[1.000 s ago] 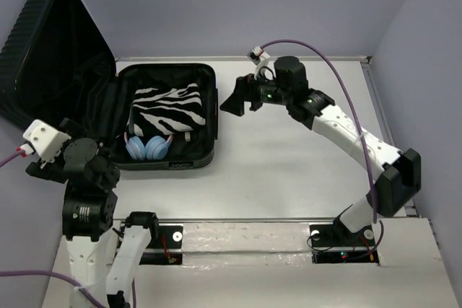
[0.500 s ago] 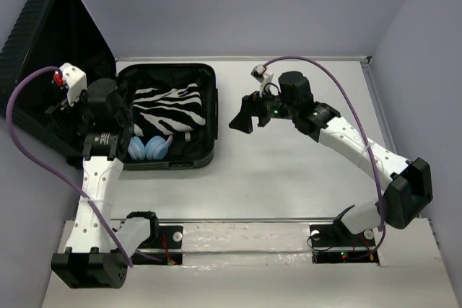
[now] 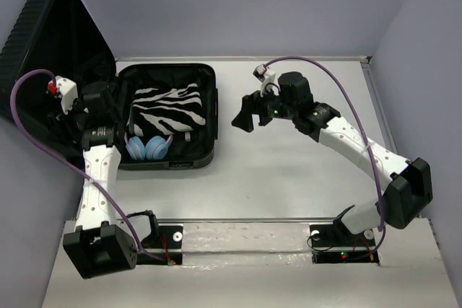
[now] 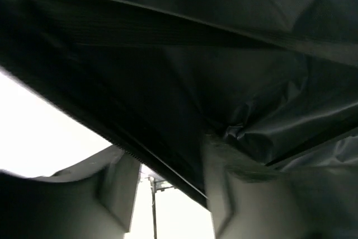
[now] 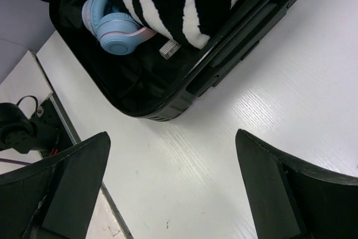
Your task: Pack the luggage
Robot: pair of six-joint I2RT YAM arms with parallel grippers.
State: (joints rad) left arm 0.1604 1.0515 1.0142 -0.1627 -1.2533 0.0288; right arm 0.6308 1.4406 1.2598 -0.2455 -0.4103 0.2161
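The luggage point(image 3: 167, 155) lies open on the left of the table, its ribbed lid point(image 3: 50, 30) standing up at the far left. A zebra-striped fabric point(image 3: 167, 108) and blue headphones point(image 3: 148, 148) lie in the base. My left wrist point(image 3: 95, 102) is at the lid's lower edge. In the left wrist view the left gripper point(image 4: 170, 166) straddles the lid's zippered rim point(image 4: 145, 158); its right finger point(image 4: 229, 194) touches the wrinkled black lining. The right gripper point(image 3: 244, 115) hovers open over bare table, right of the luggage point(image 5: 168, 102), nothing between its fingers point(image 5: 72, 177).
Purple walls close in the table on the left, back and right. Purple cables loop from both wrists. The arm bases and a metal rail point(image 3: 245, 232) run along the near edge. White table surface point(image 3: 303, 171) stretches right of the luggage.
The left arm moved slightly down at the lid's edge, and its jaws have narrowed around the rim. The right gripper drew slightly right and down, still open.
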